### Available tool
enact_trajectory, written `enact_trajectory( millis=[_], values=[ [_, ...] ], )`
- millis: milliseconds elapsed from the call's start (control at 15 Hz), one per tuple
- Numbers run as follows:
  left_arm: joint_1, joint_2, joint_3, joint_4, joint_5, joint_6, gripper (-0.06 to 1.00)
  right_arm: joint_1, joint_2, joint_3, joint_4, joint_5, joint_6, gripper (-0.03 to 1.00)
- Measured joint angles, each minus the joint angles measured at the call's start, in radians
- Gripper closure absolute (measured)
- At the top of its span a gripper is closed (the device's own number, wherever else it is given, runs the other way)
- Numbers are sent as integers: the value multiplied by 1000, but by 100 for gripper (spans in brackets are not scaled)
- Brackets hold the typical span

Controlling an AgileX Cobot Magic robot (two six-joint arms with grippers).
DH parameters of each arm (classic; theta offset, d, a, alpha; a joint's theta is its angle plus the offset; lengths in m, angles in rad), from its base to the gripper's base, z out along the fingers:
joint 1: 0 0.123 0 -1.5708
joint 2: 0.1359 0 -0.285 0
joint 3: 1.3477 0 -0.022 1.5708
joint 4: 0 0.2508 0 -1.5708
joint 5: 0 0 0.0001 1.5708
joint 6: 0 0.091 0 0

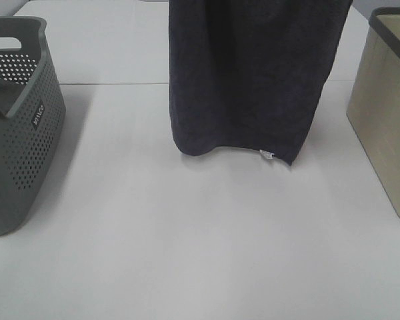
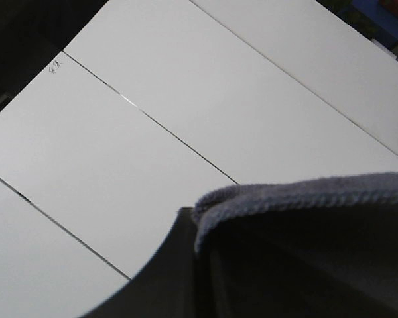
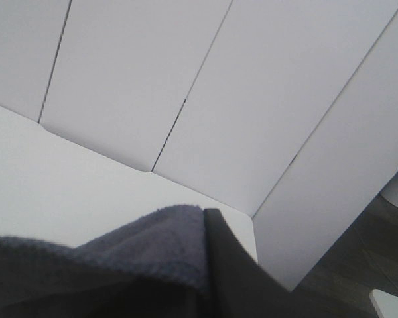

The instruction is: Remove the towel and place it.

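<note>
The dark charcoal towel [image 1: 247, 73] hangs down the middle of the exterior high view, its top cut off by the frame. Its lower edge, with a small white tag [image 1: 267, 155], rests at or just above the white table [image 1: 187, 253]. Neither gripper shows in that view. In the left wrist view, my left gripper [image 2: 196, 228] is shut on the towel's hemmed edge [image 2: 305, 195], a dark finger [image 2: 166, 278] pressed against the cloth. In the right wrist view, my right gripper [image 3: 205, 222] is likewise shut on a fold of towel [image 3: 152, 245] beside its dark finger [image 3: 235, 271].
A grey perforated basket [image 1: 20, 127] stands at the table's left edge. A beige bin with a dark rim [image 1: 387, 113] stands at the right edge. A seam [image 1: 113, 83] crosses the table behind the towel.
</note>
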Motion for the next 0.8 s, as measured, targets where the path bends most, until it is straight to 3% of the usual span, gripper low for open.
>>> enact_trajectory(
  millis=[333,533,800],
  values=[
    [126,67,0,-33,-200,-1,94,0,121,-22,-38,-173,18,97],
    [218,127,0,-67,-347,-2,94,0,268,-179,-91,-214,65,97],
    [316,258,-40,-149,-529,0,94,-25,455,-366,-71,-295,97,97]
  ],
)
